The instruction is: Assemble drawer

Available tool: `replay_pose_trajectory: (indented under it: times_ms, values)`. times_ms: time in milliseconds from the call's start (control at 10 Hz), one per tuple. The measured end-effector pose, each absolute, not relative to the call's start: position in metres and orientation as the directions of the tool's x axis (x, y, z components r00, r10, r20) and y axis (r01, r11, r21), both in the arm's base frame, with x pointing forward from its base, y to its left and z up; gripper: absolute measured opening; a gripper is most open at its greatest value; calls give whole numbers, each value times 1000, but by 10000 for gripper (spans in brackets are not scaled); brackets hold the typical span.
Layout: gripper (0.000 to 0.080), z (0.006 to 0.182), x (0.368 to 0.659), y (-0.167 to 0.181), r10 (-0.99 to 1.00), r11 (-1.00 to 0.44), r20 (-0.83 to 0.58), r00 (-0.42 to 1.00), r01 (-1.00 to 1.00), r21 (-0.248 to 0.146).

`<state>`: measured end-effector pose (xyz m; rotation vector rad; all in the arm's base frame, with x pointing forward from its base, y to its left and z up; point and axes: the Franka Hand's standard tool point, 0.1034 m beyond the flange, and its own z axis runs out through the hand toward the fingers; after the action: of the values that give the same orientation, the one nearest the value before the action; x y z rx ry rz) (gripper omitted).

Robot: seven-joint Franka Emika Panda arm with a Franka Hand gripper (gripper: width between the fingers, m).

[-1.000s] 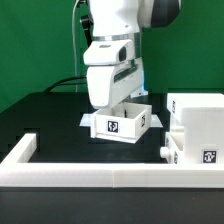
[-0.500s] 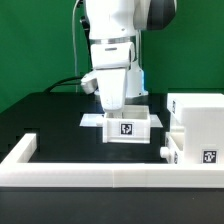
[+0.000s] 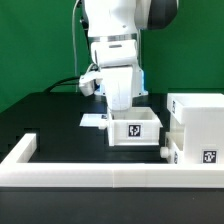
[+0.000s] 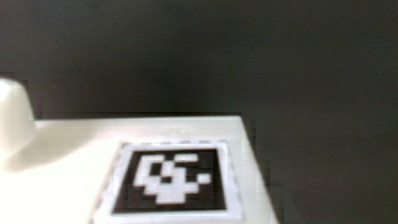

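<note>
Exterior view, Inspector A: the white arm's pincer [image 3: 121, 100] reaches down into a shallow white tray [image 3: 134, 128] on the black desk [image 3: 50, 115]. The tray's front wall carries a black-and-white tag [image 3: 137, 129]. Its fingers are hidden behind the tray wall.

Inspector B: Is the pincer clenched on the tray?

Inspector A: Yes, it is clenched on the tray's wall. The wrist view shows a fingertip beside a white surface with a tag [image 4: 171, 180] against the dark desk.

Inspector B: Position of the other drawer parts?

Inspector A: The tall hollow shell [image 3: 198, 117] stands toward the desk's edge on the exterior view's right, just beside the tray. A second tray [image 3: 196, 154], also tagged, sits inside the shell's lower part, against the long white border rail [image 3: 100, 171] along the desk's near edge. The marker board [image 3: 92, 120] lies flat behind the first tray.
</note>
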<state>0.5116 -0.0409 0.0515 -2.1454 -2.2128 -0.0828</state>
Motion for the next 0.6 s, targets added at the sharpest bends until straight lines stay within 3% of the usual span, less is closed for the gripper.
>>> replay_pose_trajectory:
  times_ms: [200, 300, 600]
  values:
    - [44, 51, 513, -41, 997, 23, 78, -24, 1000, 11]
    - [44, 54, 516, -37, 997, -8, 79, 9, 1000, -13]
    - [44, 59, 535, -29, 996, -25, 82, 25, 1000, -10]
